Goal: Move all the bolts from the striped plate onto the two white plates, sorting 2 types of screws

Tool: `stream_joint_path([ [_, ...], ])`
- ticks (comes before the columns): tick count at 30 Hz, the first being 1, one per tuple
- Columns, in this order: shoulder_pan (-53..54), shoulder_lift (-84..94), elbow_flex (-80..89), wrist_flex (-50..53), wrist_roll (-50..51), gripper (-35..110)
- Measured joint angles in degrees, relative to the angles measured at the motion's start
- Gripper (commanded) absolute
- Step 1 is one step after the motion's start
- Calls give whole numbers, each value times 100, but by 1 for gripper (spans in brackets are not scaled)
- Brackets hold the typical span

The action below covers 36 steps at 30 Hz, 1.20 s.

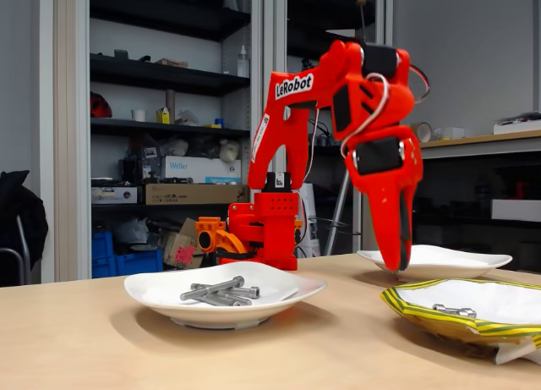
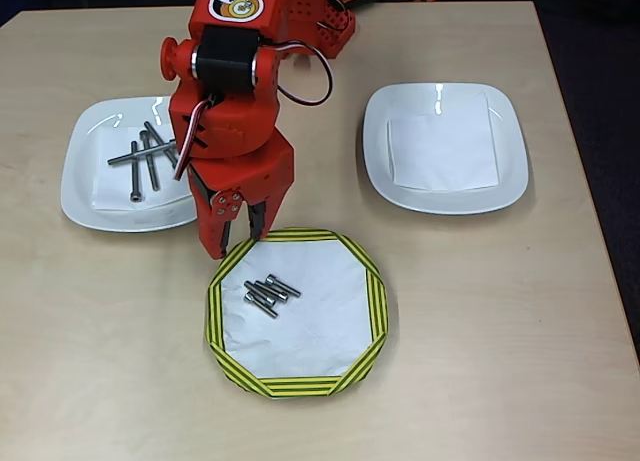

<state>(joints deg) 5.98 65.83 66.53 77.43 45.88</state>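
We see a light wooden table (image 2: 480, 311) carrying three plates and the red arm's base (image 2: 310, 21), which stands at the far edge in the overhead view. Taking the striped plate (image 2: 375, 301) as our landmark, one white plate (image 2: 80, 196) lies on the tabletop beyond it to the left, and the other white plate (image 2: 510, 171) lies beyond it to the right. The two are well apart from each other, and each sits near the striped plate without touching it.
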Motion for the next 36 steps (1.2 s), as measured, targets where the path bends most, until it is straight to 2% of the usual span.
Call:
stream_joint_path([
  [6, -246, -360, 0, -413, 18, 17],
  [12, -457, -633, -70, -932, -492, 15],
  [36, -510, -1274, -387, -1178, -1046, 7],
])
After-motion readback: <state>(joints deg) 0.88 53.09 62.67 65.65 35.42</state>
